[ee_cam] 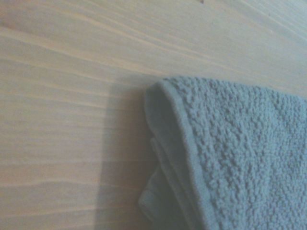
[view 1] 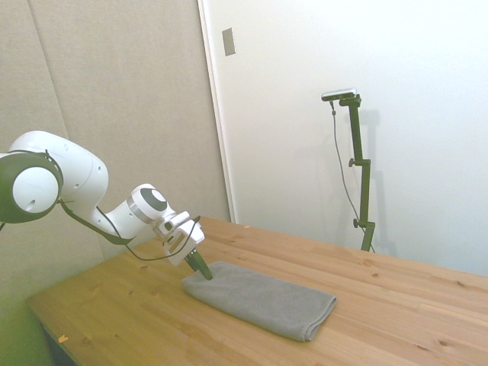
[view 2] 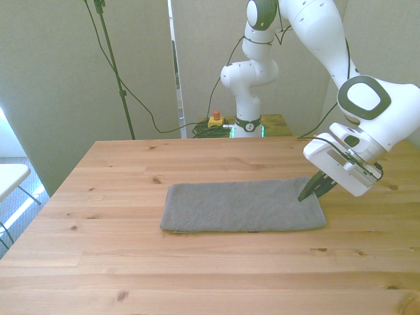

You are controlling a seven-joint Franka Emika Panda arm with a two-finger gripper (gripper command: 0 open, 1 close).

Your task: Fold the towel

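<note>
The grey towel [view 1: 263, 300] lies flat on the wooden table [view 1: 396, 305] as a long, layered rectangle [view 2: 243, 205]. My gripper [view 1: 205, 270] is tilted down at the towel's short end nearest the arm, on the front view's right [view 2: 307, 193]. Its dark fingers look shut, and their tips are at the towel's far corner on that end. No cloth is lifted. The wrist view shows that corner [ee_cam: 225, 153] close up, resting on the wood with its stacked edges showing.
Bare wood surrounds the towel on all sides. A yellow box with a red button [view 2: 216, 119] and coiled cables sit behind the table near the robot base. The corner of a white table [view 2: 10, 177] shows at the front view's left.
</note>
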